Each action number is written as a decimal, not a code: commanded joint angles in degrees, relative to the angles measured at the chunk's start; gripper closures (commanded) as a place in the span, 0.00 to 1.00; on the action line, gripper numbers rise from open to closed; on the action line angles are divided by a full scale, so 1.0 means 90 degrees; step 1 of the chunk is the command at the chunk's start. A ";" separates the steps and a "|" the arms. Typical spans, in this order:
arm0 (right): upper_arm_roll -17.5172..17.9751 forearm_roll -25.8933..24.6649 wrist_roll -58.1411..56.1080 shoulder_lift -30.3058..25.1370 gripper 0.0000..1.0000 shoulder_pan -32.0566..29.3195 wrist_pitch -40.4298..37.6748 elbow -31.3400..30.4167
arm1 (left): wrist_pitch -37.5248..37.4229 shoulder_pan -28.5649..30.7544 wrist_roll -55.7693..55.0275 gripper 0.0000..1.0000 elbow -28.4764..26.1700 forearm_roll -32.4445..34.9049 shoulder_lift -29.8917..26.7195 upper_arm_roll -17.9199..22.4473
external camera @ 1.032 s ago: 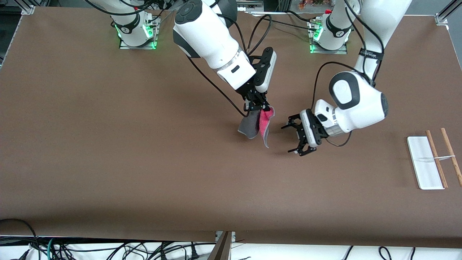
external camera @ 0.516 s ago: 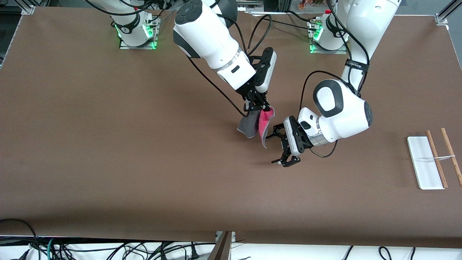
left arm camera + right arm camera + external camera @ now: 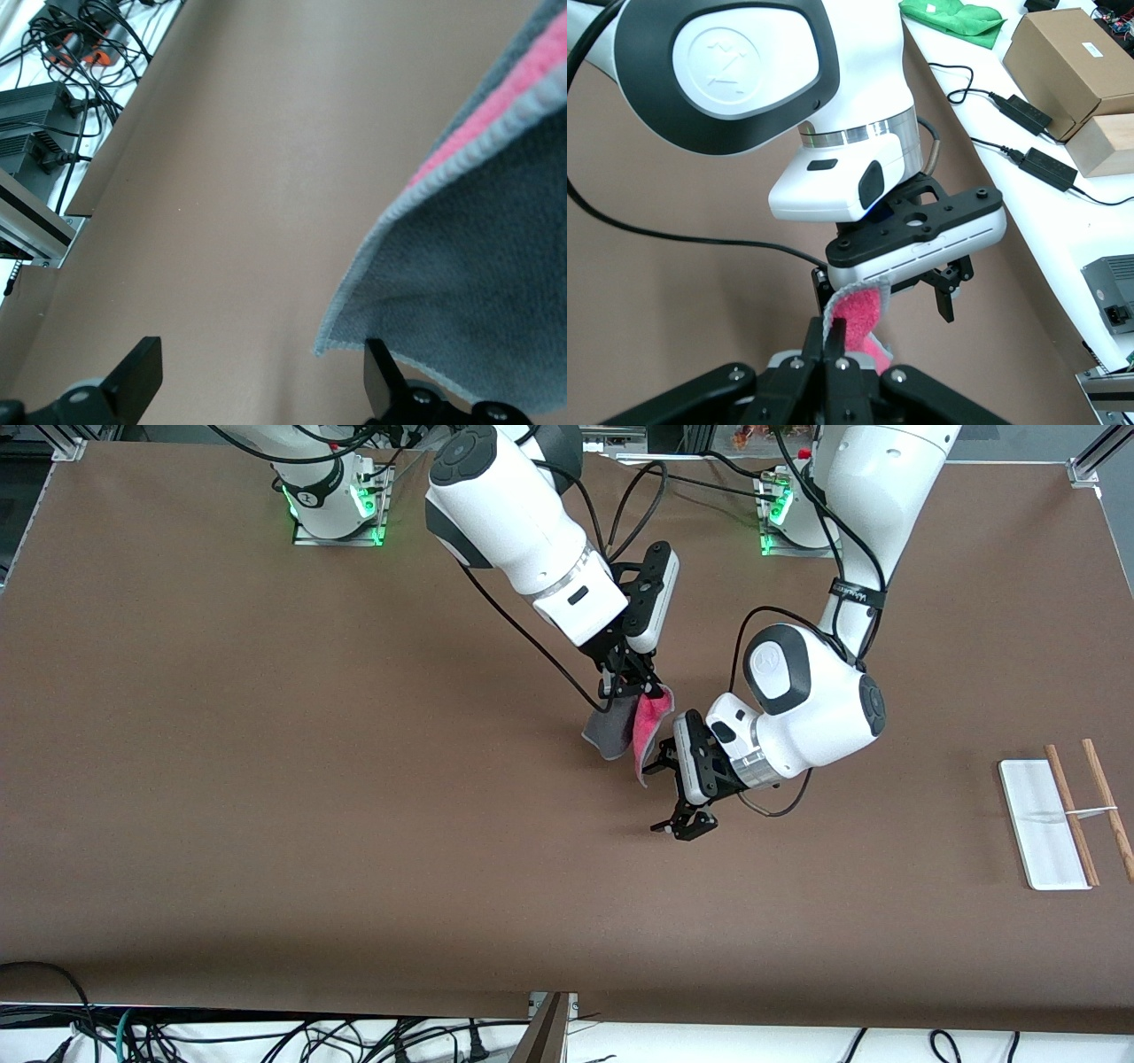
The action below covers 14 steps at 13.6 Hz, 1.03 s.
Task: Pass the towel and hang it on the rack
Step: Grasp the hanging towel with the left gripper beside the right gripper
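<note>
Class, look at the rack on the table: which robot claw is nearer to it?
Left. The left claw, open beside the hanging towel, is over mid-table toward the rack's end. The right claw, shut on the towel, is farther away.

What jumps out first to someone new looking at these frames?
The towel, pink-red against grey, hanging in the air over the middle of the table from the shut right gripper. Right beside it is the left gripper, open, its fingers next to the towel's lower edge. The rack lies unused at the left arm's end of the table.
</note>
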 commanded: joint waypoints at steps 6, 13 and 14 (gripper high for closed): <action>0.0054 0.0032 -0.0049 0.0021 1.00 -0.0023 0.0106 0.0030 | -0.0080 -0.0275 0.0164 0.00 0.0414 0.1363 -0.0024 0.0188; 0.0054 0.0042 -0.0049 0.0021 1.00 -0.0023 0.0136 0.0030 | -0.0558 -0.0236 0.0056 0.00 0.0425 0.1024 -0.0073 0.0501; 0.0054 0.0042 -0.0049 0.0021 1.00 -0.0023 0.0136 0.0030 | -0.0665 -0.0168 0.0056 0.00 0.0386 0.0898 -0.0083 0.0530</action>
